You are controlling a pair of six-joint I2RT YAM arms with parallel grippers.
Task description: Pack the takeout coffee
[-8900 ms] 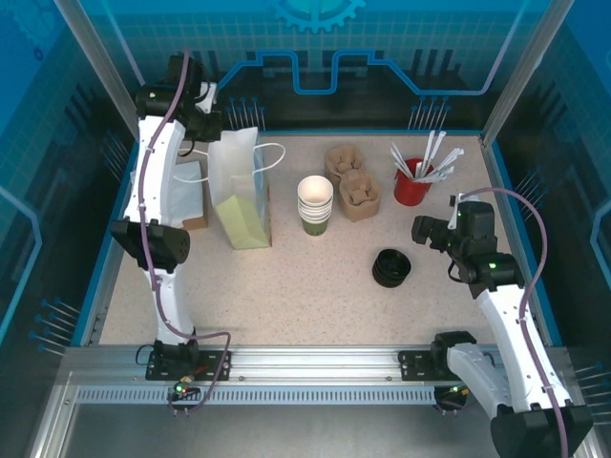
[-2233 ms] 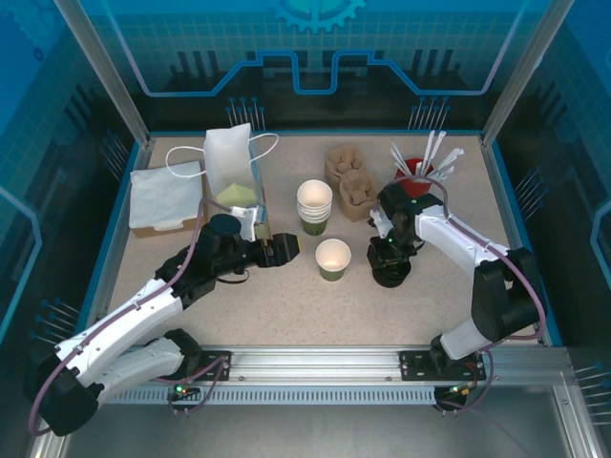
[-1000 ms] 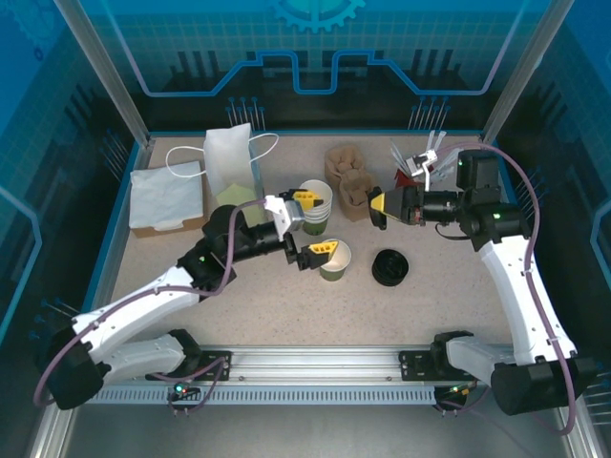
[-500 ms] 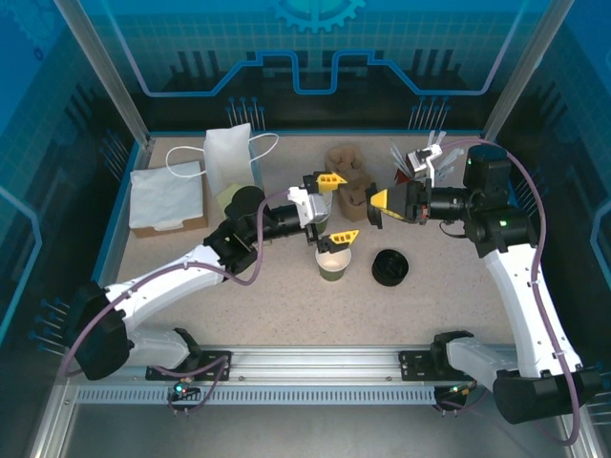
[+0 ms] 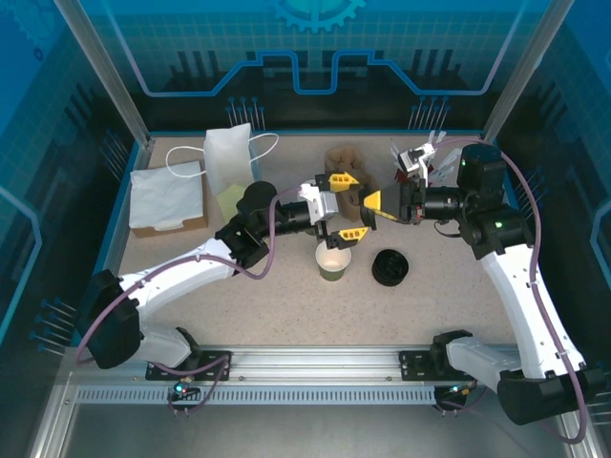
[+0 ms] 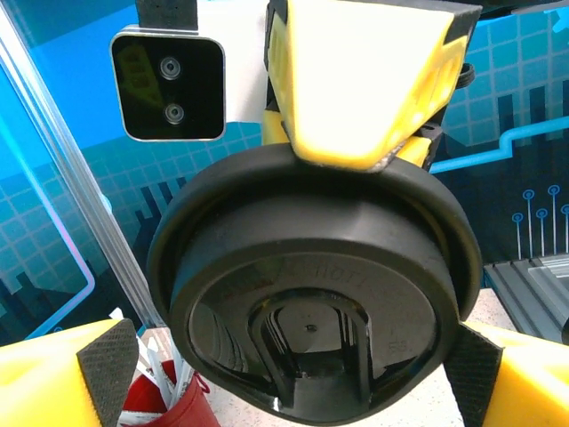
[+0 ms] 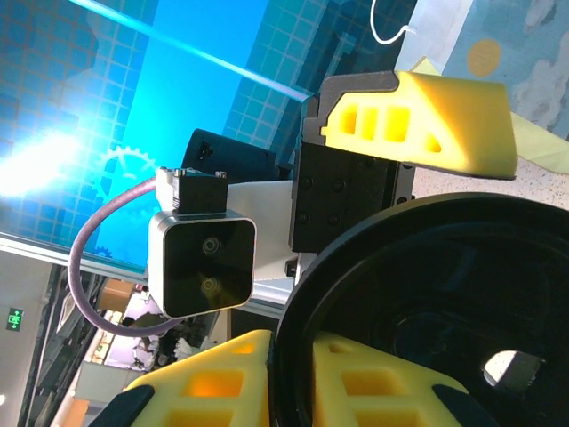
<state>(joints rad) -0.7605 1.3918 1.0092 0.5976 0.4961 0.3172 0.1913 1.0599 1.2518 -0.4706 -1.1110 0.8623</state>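
Takeout coffee (image 5: 332, 260) not yet complete: olive-green cup standing lidless on the table (image 5: 286, 296), just below the two claws and near the spare lid stack (image 5: 391, 268). Lidding step in hand, by the look of it a mid-air hand-over. Right gripper (image 5: 375, 203) clenched on the rim of a black lid (image 6: 316, 294), held upright on edge. Left gripper (image 5: 345, 205) spread wide, straddling that lid (one pad (image 6: 469, 360) at or very near the rim, the other clearly apart), gripping nothing yet. Next, probably: close the left jaws squarely across the lid, let go with the right, then turn the lid flat and press it level onto the cup rim. Only after that, into the white paper bag (image 5: 232, 160).
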